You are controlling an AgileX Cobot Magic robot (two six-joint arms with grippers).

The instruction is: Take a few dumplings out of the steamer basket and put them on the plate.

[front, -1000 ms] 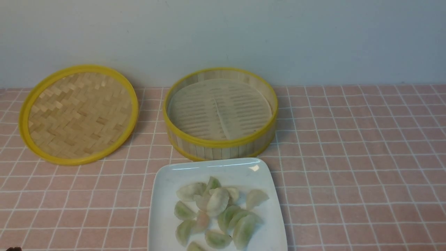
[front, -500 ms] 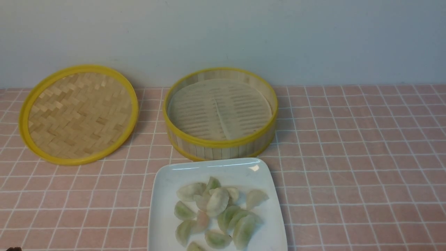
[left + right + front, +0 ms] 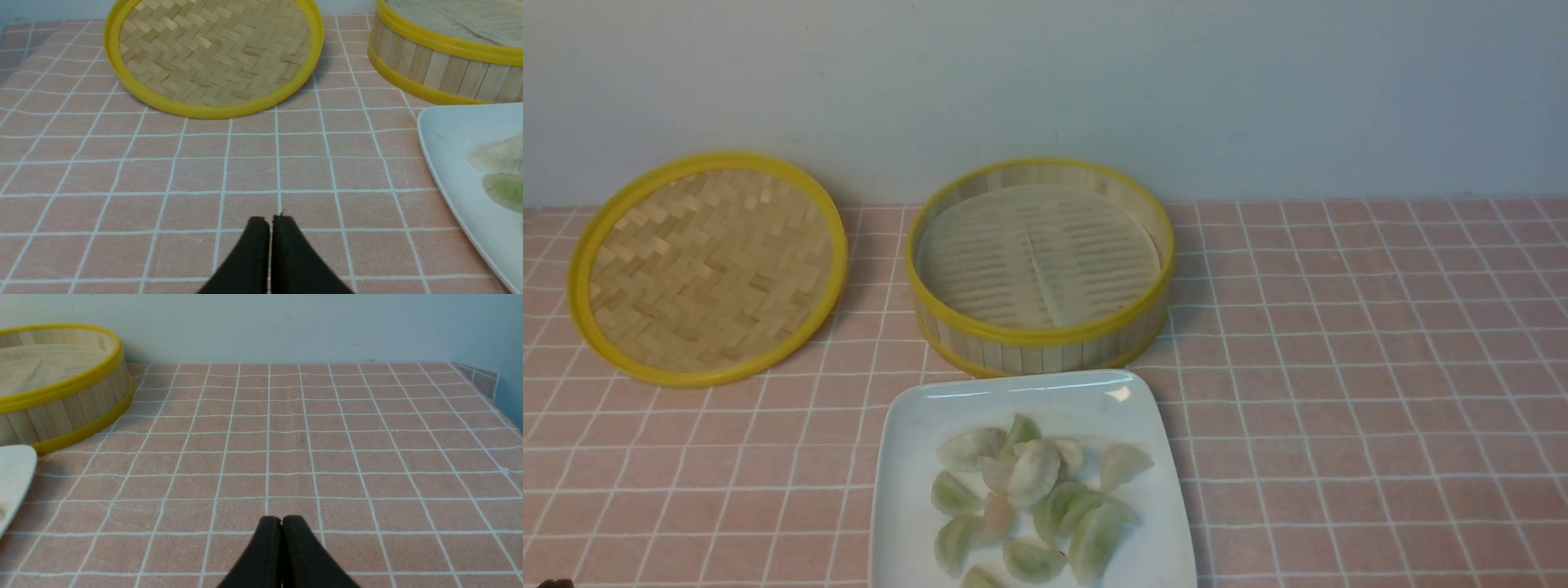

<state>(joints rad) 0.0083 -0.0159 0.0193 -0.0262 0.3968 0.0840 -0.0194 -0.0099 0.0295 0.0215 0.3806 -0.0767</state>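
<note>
A: What's biggest here?
B: The pink checked tablecloth [image 3: 1339, 367], then the woven lid [image 3: 709, 268] leaning against the wall at the left, beside the steamer basket [image 3: 1041, 331] standing upright at centre, only its liner inside.

A: And the plate?
B: The plate [image 3: 907, 457] sits just in front of the basket, dumplings [image 3: 1033, 472] heaped on it, their long axes pointing every which way.

A: Grippers?
B: Left gripper [image 3: 270, 222] pressed together, empty, over bare cloth. Right gripper [image 3: 281, 522] likewise closed, holding nothing.
</note>
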